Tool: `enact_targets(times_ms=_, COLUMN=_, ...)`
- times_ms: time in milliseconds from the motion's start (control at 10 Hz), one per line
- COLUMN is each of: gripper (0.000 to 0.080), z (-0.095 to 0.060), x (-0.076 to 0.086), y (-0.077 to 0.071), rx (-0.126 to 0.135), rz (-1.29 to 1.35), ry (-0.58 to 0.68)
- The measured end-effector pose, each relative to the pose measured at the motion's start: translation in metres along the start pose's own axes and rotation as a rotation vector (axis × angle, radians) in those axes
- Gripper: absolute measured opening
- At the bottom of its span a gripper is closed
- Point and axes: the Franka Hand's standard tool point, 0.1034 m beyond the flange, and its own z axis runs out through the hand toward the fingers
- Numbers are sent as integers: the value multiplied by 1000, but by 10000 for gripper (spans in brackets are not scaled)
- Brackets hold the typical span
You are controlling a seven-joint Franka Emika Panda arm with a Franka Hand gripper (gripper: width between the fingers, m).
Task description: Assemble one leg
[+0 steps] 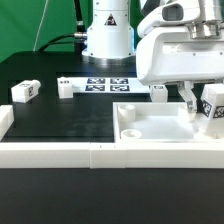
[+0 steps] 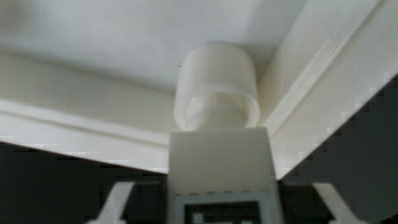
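Note:
My gripper point(image 1: 204, 106) is shut on a white leg point(image 1: 213, 108) whose black-and-white tag faces the camera. It holds the leg over the near right corner of the large white square recessed panel point(image 1: 150, 128). In the wrist view the leg point(image 2: 221, 110) sits between the fingers of the gripper point(image 2: 217, 196). Its round peg end points into an inner corner of the panel point(image 2: 89, 90). Whether the peg touches the panel I cannot tell.
Three other white legs lie on the black table, at the exterior view's left point(image 1: 25, 90), left of the marker board point(image 1: 66, 87) and behind the panel point(image 1: 158, 92). The marker board point(image 1: 105, 83) lies before the robot base. A white rail point(image 1: 60, 152) runs along the front.

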Motion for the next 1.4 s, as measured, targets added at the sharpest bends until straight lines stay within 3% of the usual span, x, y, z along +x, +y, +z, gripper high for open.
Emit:
enact_targets(times_ms=300, gripper=290, z=-1, x=-12, y=-1, rx=-14, rz=77, ry=36)
enact_targets(times_ms=700, gripper=290, z=-1, x=-13, y=-1, rx=-20, rz=89, ry=56)
enact_targets(times_ms=800, gripper=393, z=-1, x=-13, y=-1, rx=-20, rz=89, ry=55)
enact_targets(times_ms=900, gripper=548, z=-1, x=-13, y=-1, rx=-20, rz=89, ry=55)
enact_targets(times_ms=1000, gripper=626, z=-1, x=-13, y=-1, rx=-20, rz=89, ry=55)
enact_targets(times_ms=1400, gripper=648, z=-1, x=-13, y=-1, rx=-20, rz=89, ry=55)
